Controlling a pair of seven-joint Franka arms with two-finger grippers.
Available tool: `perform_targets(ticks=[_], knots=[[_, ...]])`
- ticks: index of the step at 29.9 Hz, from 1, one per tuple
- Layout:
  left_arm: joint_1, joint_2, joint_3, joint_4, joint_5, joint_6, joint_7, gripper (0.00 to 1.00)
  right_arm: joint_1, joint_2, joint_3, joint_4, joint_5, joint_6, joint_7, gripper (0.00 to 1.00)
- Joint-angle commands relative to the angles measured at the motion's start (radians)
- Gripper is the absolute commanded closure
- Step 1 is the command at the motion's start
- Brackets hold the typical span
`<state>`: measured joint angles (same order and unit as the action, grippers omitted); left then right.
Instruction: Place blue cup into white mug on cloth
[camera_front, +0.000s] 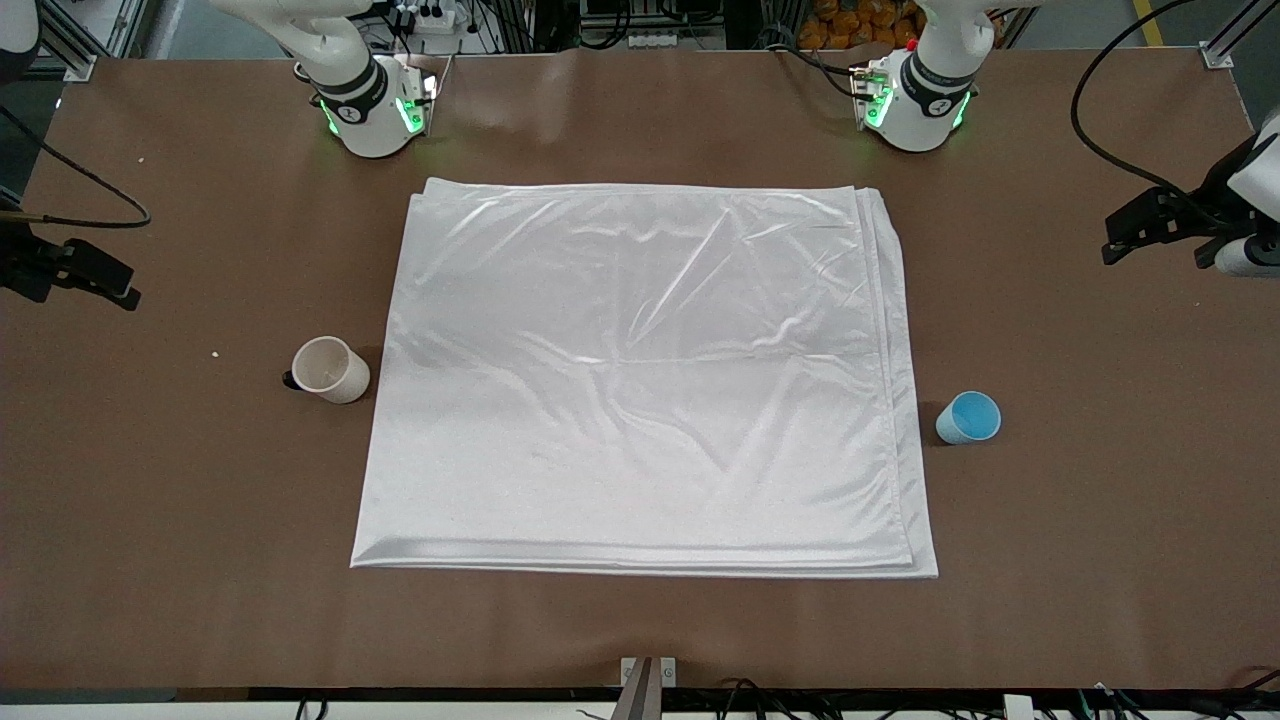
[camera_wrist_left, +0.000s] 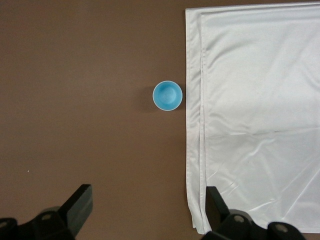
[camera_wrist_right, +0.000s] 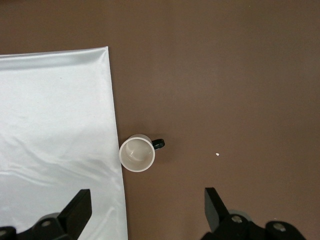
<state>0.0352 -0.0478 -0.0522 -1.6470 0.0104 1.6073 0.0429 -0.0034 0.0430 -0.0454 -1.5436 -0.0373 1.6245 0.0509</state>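
Cup (camera_front: 968, 418) lower right, mug (camera_front: 330, 370) center left, both just off the cloth (camera_front: 640, 380). Left gripper (camera_wrist_left: 145, 212) and right gripper (camera_wrist_right: 145, 212) released, empty.

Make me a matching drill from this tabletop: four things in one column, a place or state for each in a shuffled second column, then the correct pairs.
Things:
1. blue cup
2. white mug
3. cloth
4. left gripper

Places or states:
A. spread flat in layers on the middle of the table
B. upright on the bare table beside the cloth, toward the right arm's end
C. open, up in the air over the table, holding nothing
D. upright on the bare table beside the cloth, toward the left arm's end

Pairs: 1-D, 2-B, 3-A, 4-C
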Motion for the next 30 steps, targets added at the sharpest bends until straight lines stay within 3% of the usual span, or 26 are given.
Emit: perform_targets(ticks=[1, 16, 30], knots=[[0.005, 0.003, -0.006, 0.013, 0.016, -0.017, 0.022, 0.0, -0.003, 0.006, 0.005, 0.013, 0.004, -0.006, 0.012, 0.0], [0.002, 0.026, -0.008, 0.016, 0.022, -0.017, 0.023, 0.0, -0.003, 0.006, 0.005, 0.01, 0.004, -0.003, 0.012, 0.0], [0.008, 0.163, -0.001, 0.027, 0.023, 0.016, 0.023, 0.0, -0.007, 0.009, 0.004, -0.012, 0.004, 0.009, 0.007, 0.0]])
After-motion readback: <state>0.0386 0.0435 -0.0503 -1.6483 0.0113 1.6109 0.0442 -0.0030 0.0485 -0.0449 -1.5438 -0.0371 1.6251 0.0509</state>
